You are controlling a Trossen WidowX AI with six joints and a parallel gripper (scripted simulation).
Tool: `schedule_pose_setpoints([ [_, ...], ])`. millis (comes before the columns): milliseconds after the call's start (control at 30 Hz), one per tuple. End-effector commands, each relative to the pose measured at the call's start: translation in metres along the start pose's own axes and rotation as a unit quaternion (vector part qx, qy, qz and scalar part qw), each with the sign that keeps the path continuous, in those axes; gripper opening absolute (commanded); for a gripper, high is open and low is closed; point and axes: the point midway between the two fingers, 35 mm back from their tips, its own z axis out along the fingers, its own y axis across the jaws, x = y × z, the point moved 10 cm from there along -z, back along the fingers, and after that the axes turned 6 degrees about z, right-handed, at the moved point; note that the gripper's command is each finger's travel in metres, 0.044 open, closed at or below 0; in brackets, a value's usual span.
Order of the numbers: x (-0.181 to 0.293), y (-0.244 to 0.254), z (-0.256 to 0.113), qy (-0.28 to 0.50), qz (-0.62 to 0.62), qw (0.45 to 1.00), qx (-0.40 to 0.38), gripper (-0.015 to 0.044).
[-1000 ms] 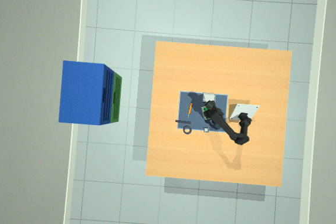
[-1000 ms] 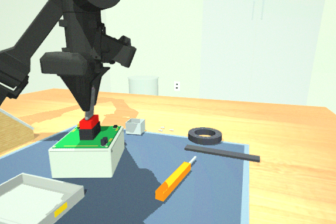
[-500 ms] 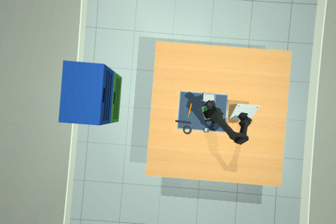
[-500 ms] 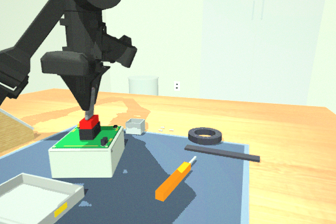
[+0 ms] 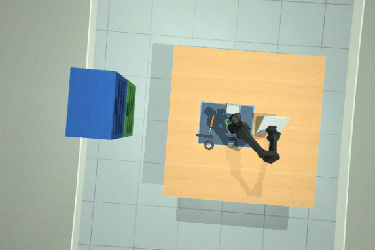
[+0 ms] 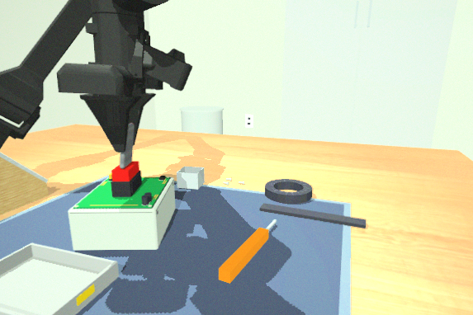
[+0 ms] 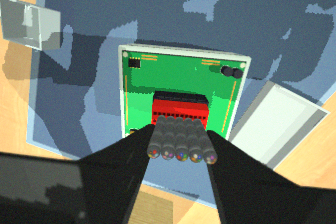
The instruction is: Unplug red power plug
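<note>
End effector [image 5: 233, 124] [image 6: 124, 153] [image 7: 179, 133] closed on the red power plug [image 6: 125, 171] [image 7: 180, 107] (whether the tips press its body or only the grey leads [image 6: 127, 148] [image 7: 181, 137], cannot tell). Plug upright in black socket [image 6: 122, 189] [image 7: 180, 96], on green circuit board [image 5: 229, 122] [image 6: 100, 199] [image 7: 165, 75]. Grey tray [image 5: 233, 108] [image 6: 104, 277] [image 7: 304, 125] near the board, plug outside it. Farther out: orange-handled screwdriver [image 5: 212, 122] [image 6: 244, 256] on blue mat [image 5: 204, 112] [image 6: 323, 247] [image 7: 50, 115]; dark ring [image 5: 205, 147] [image 6: 288, 199] beside a flat dark bar [image 5: 204, 135] [image 6: 312, 215]. Bench [image 5: 249, 78] [image 6: 401, 185] [image 7: 0, 105] beneath everything.
</note>
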Motion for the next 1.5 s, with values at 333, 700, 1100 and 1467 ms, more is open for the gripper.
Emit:
schedule_pose_setpoints([
  [333,0.002,-0.031,-0.017,-0.006,0.003,0.997,-0.081,0.0000],
  [700,0.006,0.016,-0.023,-0.019,0.005,0.999,0.048,0.0000],
  [1100,0.002,-0.027,-0.023,-0.007,0.003,0.997,-0.071,0.0000],
  [1467,0.004,-0.004,-0.028,-0.013,0.005,1.000,-0.007,0.0000],
])
